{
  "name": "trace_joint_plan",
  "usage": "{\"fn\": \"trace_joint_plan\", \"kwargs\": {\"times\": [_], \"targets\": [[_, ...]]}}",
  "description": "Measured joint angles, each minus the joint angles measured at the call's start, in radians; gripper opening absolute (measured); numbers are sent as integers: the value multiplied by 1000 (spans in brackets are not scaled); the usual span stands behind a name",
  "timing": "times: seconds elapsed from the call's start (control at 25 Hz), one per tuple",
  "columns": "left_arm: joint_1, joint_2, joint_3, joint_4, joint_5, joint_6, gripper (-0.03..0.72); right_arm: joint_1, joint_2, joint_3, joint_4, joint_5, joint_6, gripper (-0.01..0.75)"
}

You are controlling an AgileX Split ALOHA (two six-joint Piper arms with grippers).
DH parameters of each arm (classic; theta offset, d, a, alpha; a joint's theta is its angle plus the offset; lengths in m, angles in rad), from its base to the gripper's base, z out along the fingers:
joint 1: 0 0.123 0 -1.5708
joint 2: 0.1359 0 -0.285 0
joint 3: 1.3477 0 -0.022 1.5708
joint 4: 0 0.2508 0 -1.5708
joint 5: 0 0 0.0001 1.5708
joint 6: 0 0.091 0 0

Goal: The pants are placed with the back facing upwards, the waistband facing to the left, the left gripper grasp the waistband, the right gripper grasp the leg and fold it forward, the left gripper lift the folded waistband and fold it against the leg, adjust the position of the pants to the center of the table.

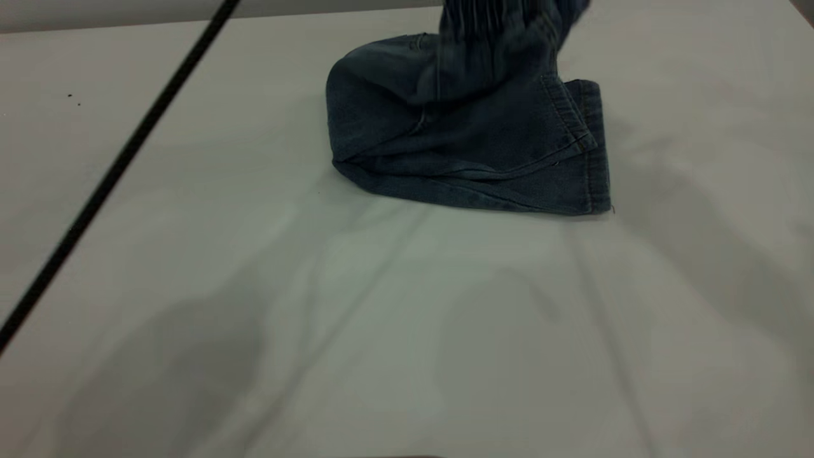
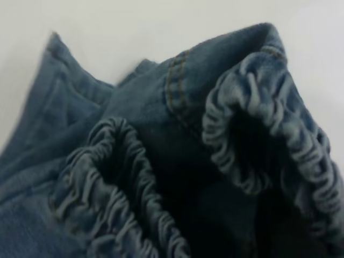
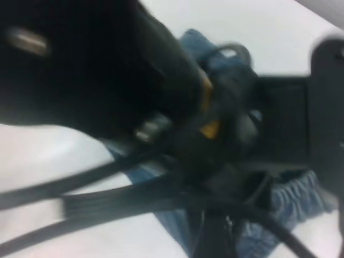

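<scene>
The pants (image 1: 470,146) lay as a folded heap, the one obstacle on the table (image 1: 381,331), with the waistband (image 2: 269,140) lifted above the heap and filling the space directly before the left claw. Beside and beyond the denim, the white top lay bare. A black cable (image 1: 121,165) slanted across one side. Black arm parts and cables (image 3: 177,140) crowded close before the right claw.

A black cable (image 1: 121,166) crosses the view diagonally.
</scene>
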Motion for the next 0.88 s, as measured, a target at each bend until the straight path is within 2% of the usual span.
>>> {"fn": "trace_joint_plan", "kwargs": {"times": [0.24, 0.36, 0.56, 0.64, 0.88], "targets": [[-19, 19, -6, 4, -16, 3, 436, 7, -6, -6, 57, -85, 0, 466], [-21, -9, -47, 71, 21, 2, 510, 8, -6, -6, 59, -86, 0, 466], [-20, -46, -98, 314, 190, -73, 529, 8, -12, -10, 65, -89, 1, 466], [-20, -38, -103, 376, 225, -86, 529, 8, -12, -10, 64, -89, 2, 466], [-20, 67, -105, 410, 205, -78, 531, 8, -12, -10, 64, -89, 2, 466]]}}
